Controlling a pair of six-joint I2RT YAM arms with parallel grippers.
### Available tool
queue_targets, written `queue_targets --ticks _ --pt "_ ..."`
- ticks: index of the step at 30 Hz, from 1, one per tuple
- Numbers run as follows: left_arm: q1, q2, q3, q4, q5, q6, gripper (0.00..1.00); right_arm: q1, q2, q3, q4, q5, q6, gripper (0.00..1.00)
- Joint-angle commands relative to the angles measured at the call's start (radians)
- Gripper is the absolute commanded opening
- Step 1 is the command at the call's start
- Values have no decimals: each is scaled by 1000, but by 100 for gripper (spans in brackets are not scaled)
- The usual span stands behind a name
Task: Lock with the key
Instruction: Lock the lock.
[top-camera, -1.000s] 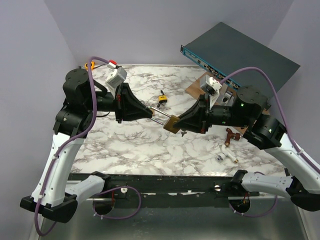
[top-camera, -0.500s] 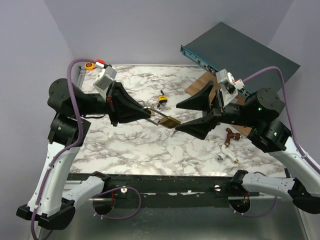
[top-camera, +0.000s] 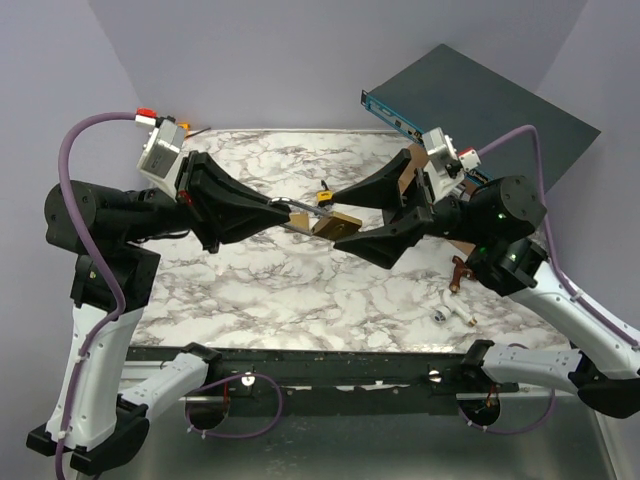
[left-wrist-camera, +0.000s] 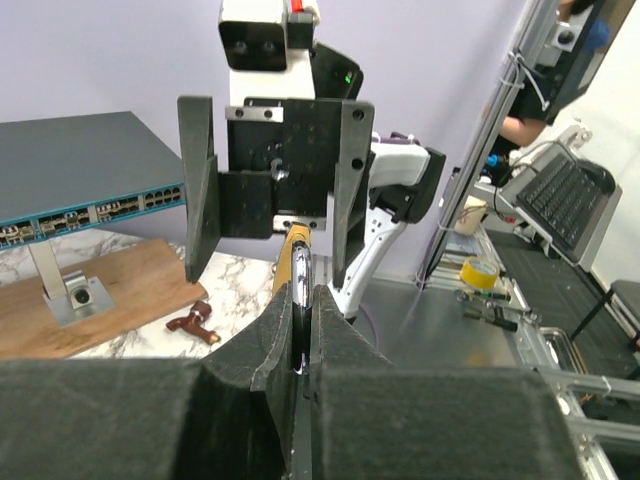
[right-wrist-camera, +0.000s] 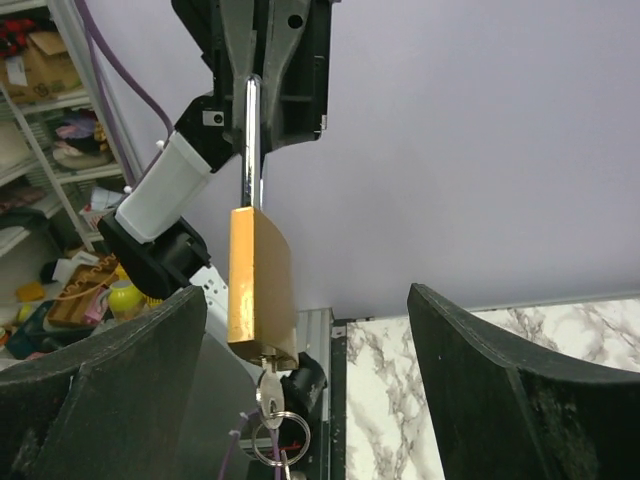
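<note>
A brass padlock (top-camera: 336, 224) hangs in the air between the two arms, over the marble table (top-camera: 300, 290). My left gripper (top-camera: 288, 212) is shut on its steel shackle (left-wrist-camera: 300, 290), which shows between the pads in the left wrist view. In the right wrist view the padlock body (right-wrist-camera: 258, 280) hangs from the shackle (right-wrist-camera: 250, 150), with the key (right-wrist-camera: 266, 385) in its keyhole and a key ring (right-wrist-camera: 268, 440) dangling below. My right gripper (right-wrist-camera: 310, 300) is wide open, its fingers (top-camera: 375, 188) on either side of the padlock and apart from it.
A dark network switch (top-camera: 480, 100) stands at the back right on a wooden board (top-camera: 395, 170). A reddish-brown part (top-camera: 460, 270) and a small white piece (top-camera: 452, 314) lie on the right. A small yellow-black item (top-camera: 324, 198) lies mid-table behind the padlock.
My right gripper has let go of the padlock's key end and opened wide. The left arm has drawn back and risen, keeping the shackle in its grip.
</note>
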Motion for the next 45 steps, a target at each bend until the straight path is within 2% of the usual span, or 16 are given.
queue_targets --ticks 1,8,19,25,31,33,34,36,38,41,45 --pt "-4 1 25 72 -132 -68 0 0 22 -42 200 -21 95 81" --pt "-4 10 30 89 -181 -86 0 0 28 -112 359 3 192 69" --pt "-4 15 15 108 -182 -102 0 0 21 -146 402 63 237 52" --pt "-4 16 1 115 -177 -106 0 1 29 -139 414 73 259 39" --pt "-4 16 -17 148 -176 -127 0 -1 42 -131 403 76 272 19" --pt "-6 18 -24 158 -160 -131 0 0 40 -128 390 85 267 4" --pt "-6 19 -26 160 -146 -130 0 0 36 -123 370 91 260 1" --pt "-4 28 -8 109 -106 -88 0 0 22 -110 320 93 234 1" --pt "-4 35 32 -30 -87 16 12 0 -2 -92 233 100 190 1" --pt "-4 26 37 -139 -53 113 27 -1 -46 -77 98 106 130 1" --pt "-4 22 35 -282 -14 232 32 0 -106 -51 -56 107 73 1"
